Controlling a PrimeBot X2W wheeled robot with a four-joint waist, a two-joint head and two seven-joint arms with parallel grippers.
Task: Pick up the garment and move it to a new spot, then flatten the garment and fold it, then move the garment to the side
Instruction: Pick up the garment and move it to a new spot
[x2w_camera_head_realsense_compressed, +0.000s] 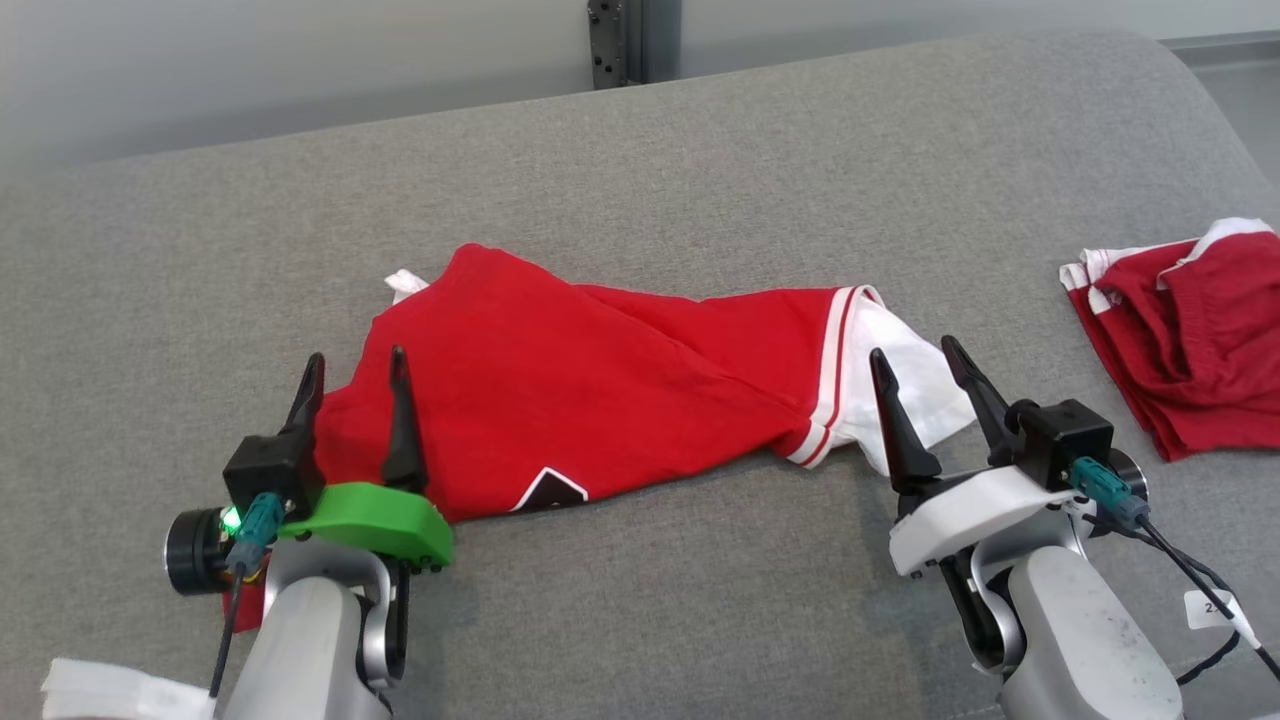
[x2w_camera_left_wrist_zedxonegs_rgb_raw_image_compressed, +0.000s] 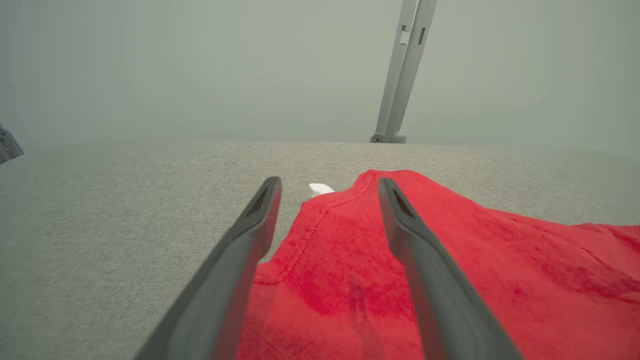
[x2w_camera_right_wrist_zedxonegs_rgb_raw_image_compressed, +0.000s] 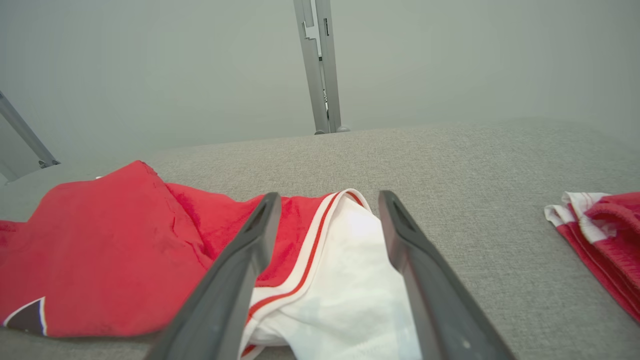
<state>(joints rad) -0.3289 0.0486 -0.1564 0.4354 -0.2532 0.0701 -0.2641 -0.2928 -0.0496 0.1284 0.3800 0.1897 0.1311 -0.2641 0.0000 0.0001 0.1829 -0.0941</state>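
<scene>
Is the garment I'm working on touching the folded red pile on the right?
Apart. In the head view, bare grey surface lies between the garment and the folded pile.

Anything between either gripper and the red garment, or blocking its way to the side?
Nothing visible blocks the grippers: the left gripper and right gripper are open over the two ends of the garment. Toward the right, a second red garment already lies on the grey surface.
</scene>
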